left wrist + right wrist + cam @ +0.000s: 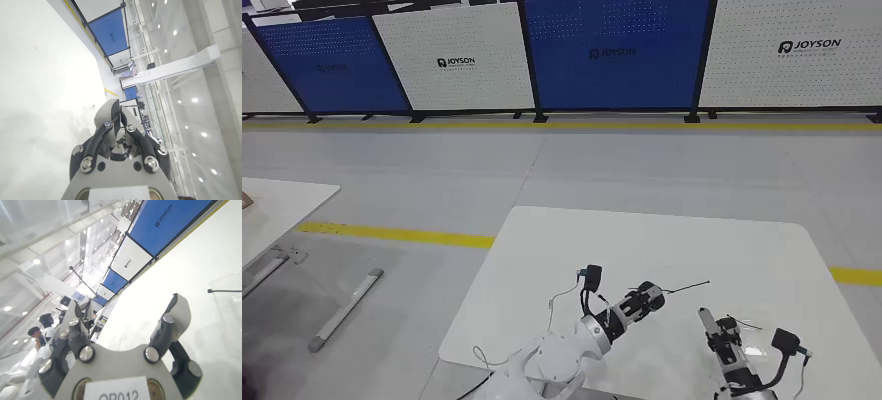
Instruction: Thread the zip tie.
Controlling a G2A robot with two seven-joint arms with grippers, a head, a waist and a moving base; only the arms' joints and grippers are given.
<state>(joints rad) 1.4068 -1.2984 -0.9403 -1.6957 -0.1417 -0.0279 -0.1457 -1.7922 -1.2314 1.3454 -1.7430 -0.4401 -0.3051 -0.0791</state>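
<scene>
Left wrist view first: the left tool (120, 113) is clenched, jaws pressed together on a thin black strip. That strip is the zip tie (115, 119), pinched close to one end. Top view shows why it is gripped there. The rest of the tie juts out free to the right of that tool, above the white tabletop (572, 250), presented like a needle toward the other arm.

Over to the right tool (125, 303): released, jaws spread wide, nothing between them and nothing touching them. It sits just on the near side of the tie's free end, close but apart. From its own wrist view the held tie shows farther off as a slim dark rod with a small blocky head at its outer tip. My read is that the head end is being offered, and the right tool is opened ready to take it.

Farther right, a second zip tie (225, 291) lies at a clear tray (226, 317); whether inside it or across its rim I cannot tell. Threading is not yet begun, as I judge it: the held tie runs straight, with no loop.
</scene>
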